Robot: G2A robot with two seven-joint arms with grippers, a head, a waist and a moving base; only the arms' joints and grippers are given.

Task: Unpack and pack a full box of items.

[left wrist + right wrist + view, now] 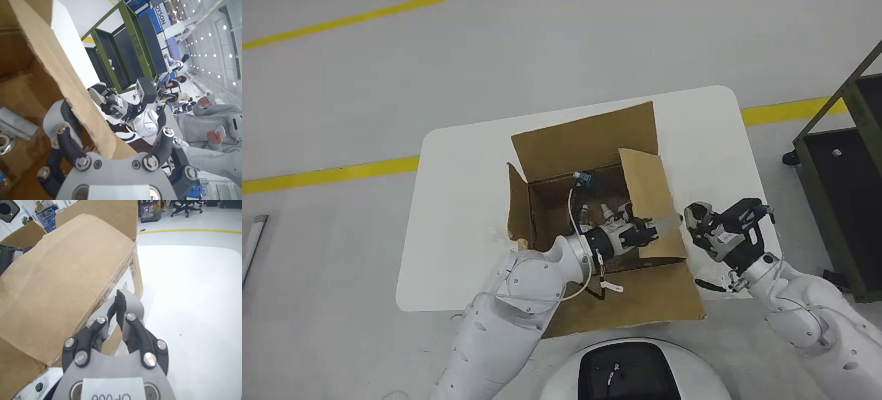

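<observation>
A smooth white desk (457, 215) with rounded corners carries a brown corrugated box (582, 145) at its middle, flaps spread. The left gripper (647, 228) gapes wide astride the ragged-edged right flap (645, 185); beside the box, the right gripper (118, 302) is pinched closed, empty

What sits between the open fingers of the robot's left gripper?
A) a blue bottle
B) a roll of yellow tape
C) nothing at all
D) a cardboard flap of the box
D: in the left wrist view the left gripper stands open astride the cardboard flap, one finger on each side of it.
</observation>
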